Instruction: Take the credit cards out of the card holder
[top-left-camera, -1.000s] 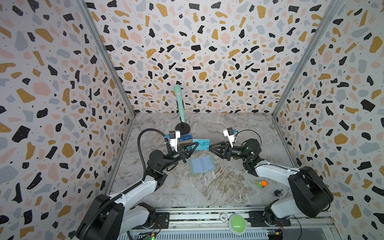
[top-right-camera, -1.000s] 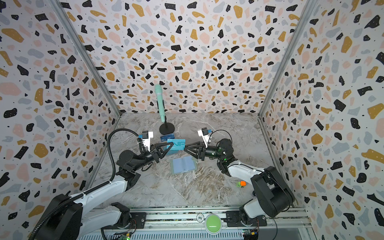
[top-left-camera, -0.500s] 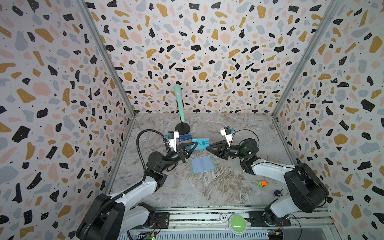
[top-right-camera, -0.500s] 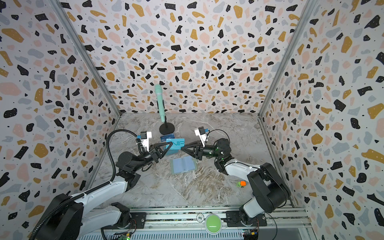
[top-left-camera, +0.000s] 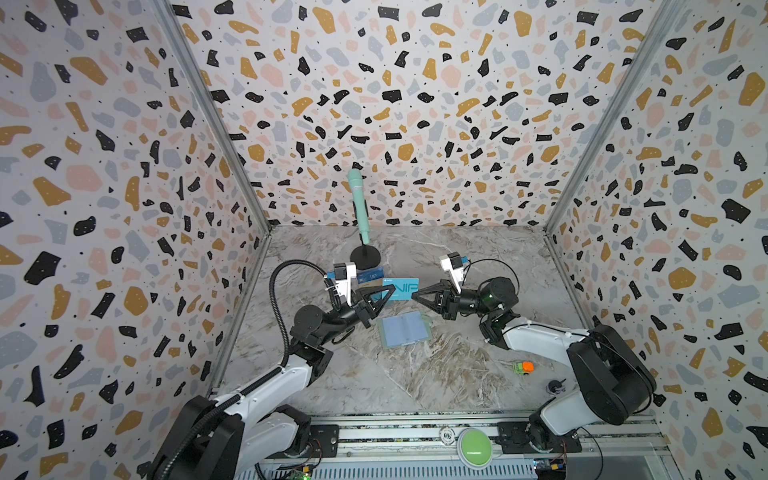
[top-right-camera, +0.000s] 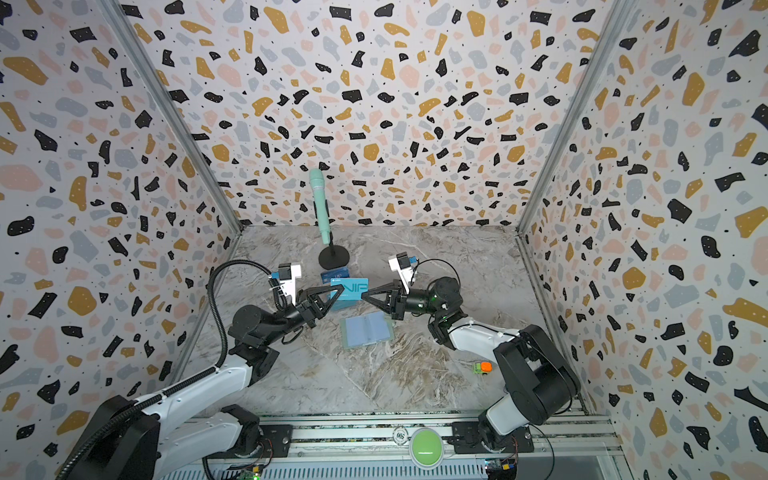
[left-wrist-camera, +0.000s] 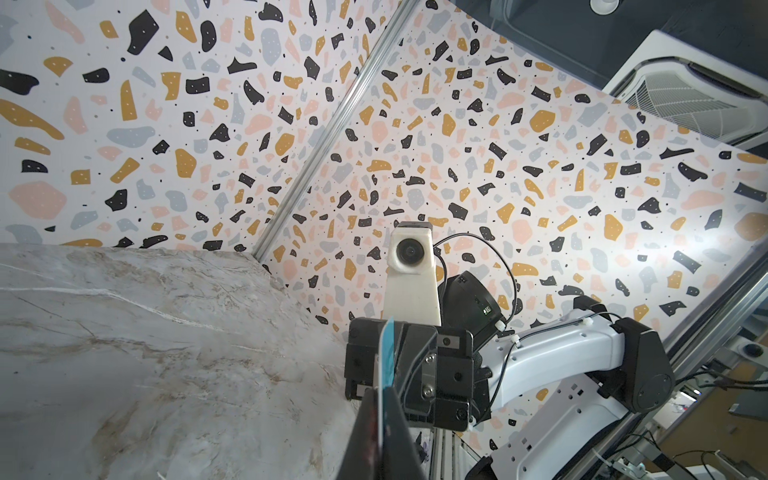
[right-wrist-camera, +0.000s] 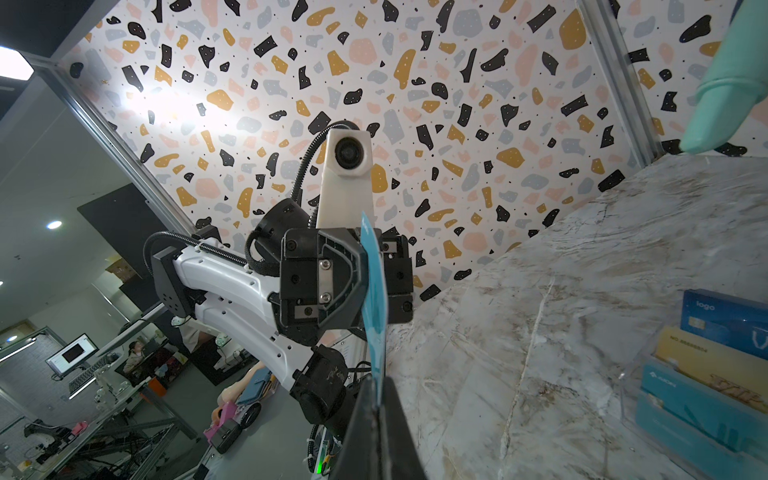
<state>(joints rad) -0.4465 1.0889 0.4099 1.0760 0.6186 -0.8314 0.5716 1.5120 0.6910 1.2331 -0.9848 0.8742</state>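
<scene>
A: Grippers first: what is the left gripper (top-left-camera: 390, 292) doing?

B: Its jaws are pressed onto the left end of a teal card (top-left-camera: 401, 288). In the left wrist view the card's edge runs down between the dark fingers (left-wrist-camera: 357, 440).

A: And the right gripper (top-left-camera: 414, 296)?

B: It is pinched tight on the same card's other end. The right wrist view shows the card rising out of its closed tips. The card hangs in the air between the two grippers, with its printed face turned up toward the top views.

A: Any writing on it?

B: Large dark teal letters, "VIP", show in both top views. A small mark above them is too fine to read.

A: Where is the card holder?

B: The card holder (top-left-camera: 405, 330) lies open and flat on the worktop (top-left-camera: 436, 374), just in front of the held card. Its pale blue sleeve pages face up inside a mint rim, and neither gripper touches it.

A: Other print?

B: A clear tiered stand (right-wrist-camera: 633, 370) behind the held card displays more cards. The dark blue card (right-wrist-camera: 723, 320) reads "logo", and the golden card (right-wrist-camera: 706, 357) below it has print too small to read. At the front rail a chip (top-left-camera: 447, 435) reads "500", beside a green button (top-left-camera: 473, 444).
</scene>
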